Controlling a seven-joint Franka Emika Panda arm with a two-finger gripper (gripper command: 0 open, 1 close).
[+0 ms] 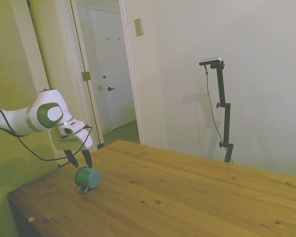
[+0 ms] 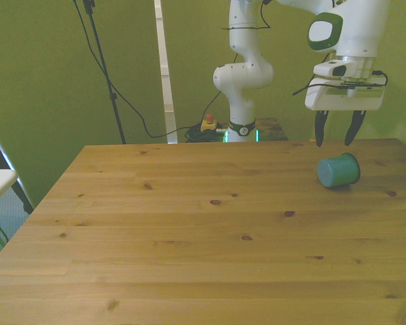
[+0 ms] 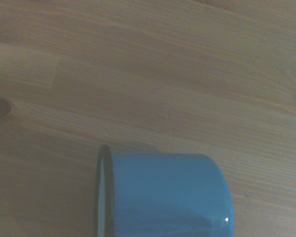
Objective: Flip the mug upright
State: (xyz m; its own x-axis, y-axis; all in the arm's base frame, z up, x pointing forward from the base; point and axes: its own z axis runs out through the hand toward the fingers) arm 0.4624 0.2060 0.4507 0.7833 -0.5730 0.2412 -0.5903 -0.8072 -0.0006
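While the mug [image 1: 87,178] lies on its side on the wooden table [image 1: 187,197], the white robot arm [image 1: 19,118] holds its gripper [image 1: 79,160] just above it, fingers pointing down and spread apart with nothing between them; from the side camera the two dark fingertips hang close over the mug without touching it, and the mug's small loop handle rests against the tabletop on the side nearer that camera, its dark mouth turned toward the arm; from the front camera the mug [image 2: 338,170] sits near the table's far edge toward the front view's right, tipped so that its mouth faces the front view's right and its closed base faces the front view's left, with the gripper [image 2: 335,135] directly above and slightly behind it, the open fingers set about as wide as the mug itself; the wrist camera looks straight down on bare wood grain with the mug [image 3: 163,195] filling the part of its frame nearest the gripper, its dark rim and pale inside just showing at one end, a knot in the wood [image 3: 0,107] off to one side of the mug; a white door [image 1: 111,69] stands well behind the mug in the side camera's picture
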